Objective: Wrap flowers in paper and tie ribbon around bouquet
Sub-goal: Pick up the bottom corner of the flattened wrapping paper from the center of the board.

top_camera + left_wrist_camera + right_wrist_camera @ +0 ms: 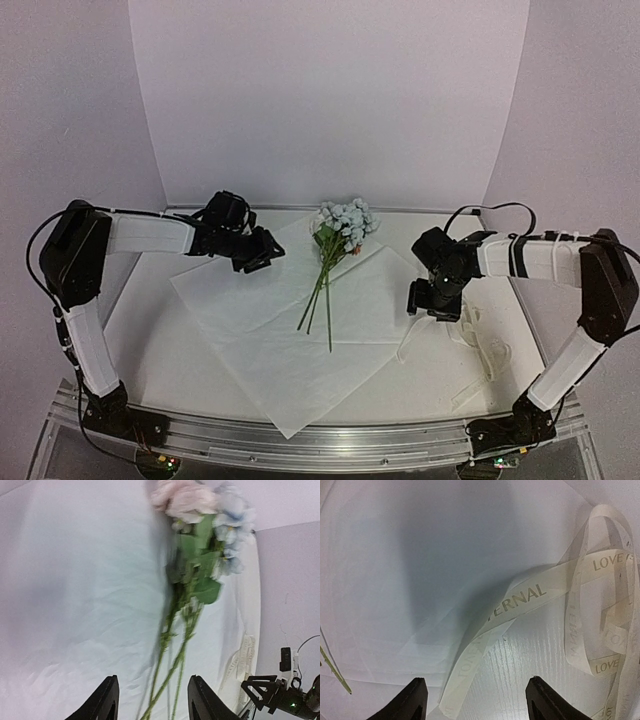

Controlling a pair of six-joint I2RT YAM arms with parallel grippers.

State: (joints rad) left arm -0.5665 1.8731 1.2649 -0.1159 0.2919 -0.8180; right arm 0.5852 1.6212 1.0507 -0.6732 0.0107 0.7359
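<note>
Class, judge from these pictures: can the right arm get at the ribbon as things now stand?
Probably yes. The right end effector hangs open over the ribbon, which lies loose at the edge of the paper. Nothing stands between them.

Blurred flowers (194, 540); ribbon (520, 599) cut off right.

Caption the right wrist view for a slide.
Open right gripper above the looped cream ribbon lettered LOVE, lying at the edge of the white paper.
</note>
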